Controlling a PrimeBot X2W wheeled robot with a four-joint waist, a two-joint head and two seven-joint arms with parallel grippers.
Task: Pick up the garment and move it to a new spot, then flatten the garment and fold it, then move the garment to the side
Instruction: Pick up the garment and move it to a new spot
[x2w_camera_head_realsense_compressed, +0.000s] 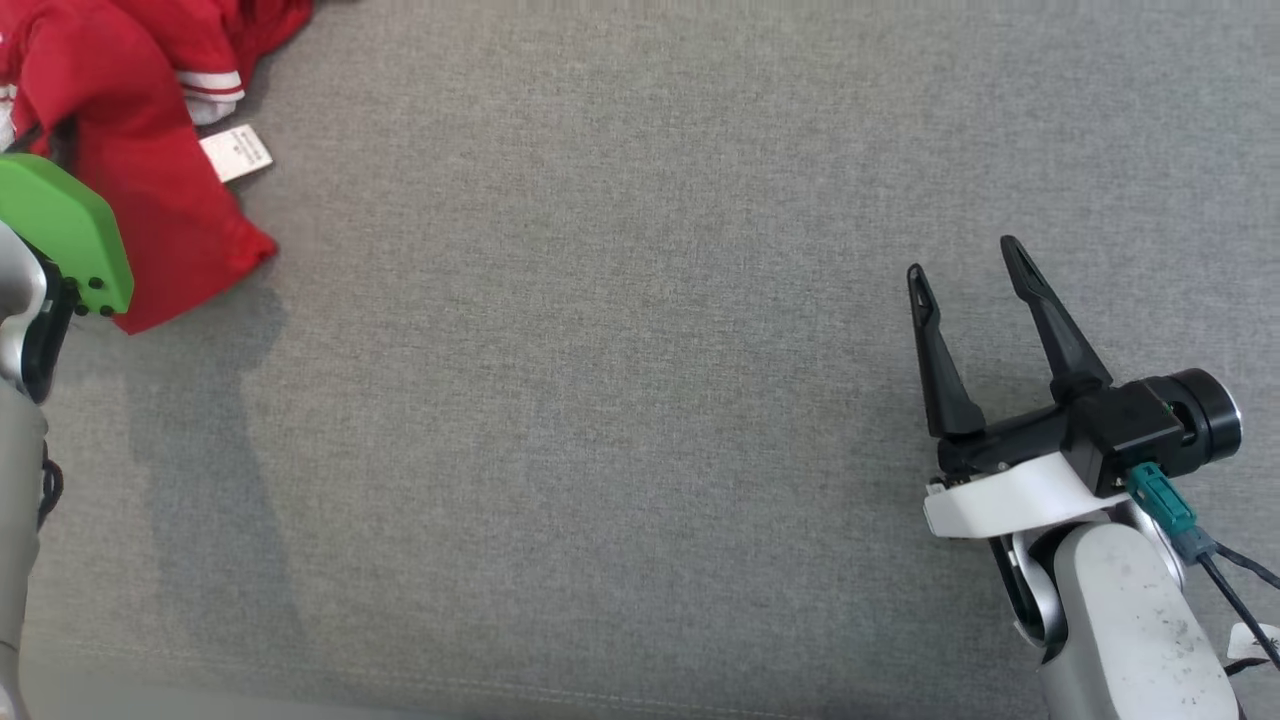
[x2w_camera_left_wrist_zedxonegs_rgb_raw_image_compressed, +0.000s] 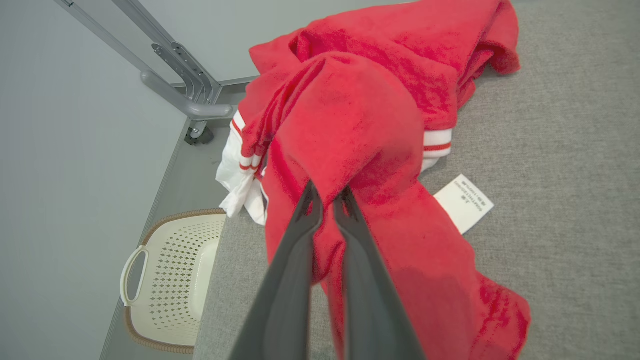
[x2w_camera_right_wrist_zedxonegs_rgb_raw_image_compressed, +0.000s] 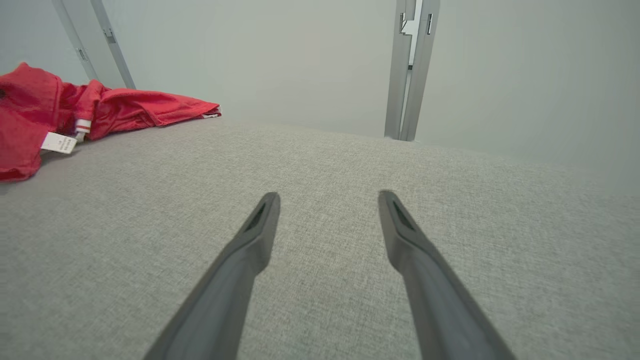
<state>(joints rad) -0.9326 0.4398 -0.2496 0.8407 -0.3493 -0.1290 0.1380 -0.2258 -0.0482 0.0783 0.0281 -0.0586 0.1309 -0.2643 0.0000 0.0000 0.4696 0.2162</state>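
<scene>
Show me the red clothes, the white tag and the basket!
red garment (x2w_camera_left_wrist_zedxonegs_rgb_raw_image_compressed: 350, 125): left wrist view, its bunched middle.
white tag (x2w_camera_left_wrist_zedxonegs_rgb_raw_image_compressed: 464, 202): left wrist view, the tag's middle.
basket (x2w_camera_left_wrist_zedxonegs_rgb_raw_image_compressed: 172, 272): left wrist view, its holed wall.

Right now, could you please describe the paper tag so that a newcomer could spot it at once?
Take the grey fabric surface, then the crumpled red garment at its upper left in the head view. The tag lies flat on the grey just right of the garment, below a striped cuff; it is the only white rectangle with print.
</scene>
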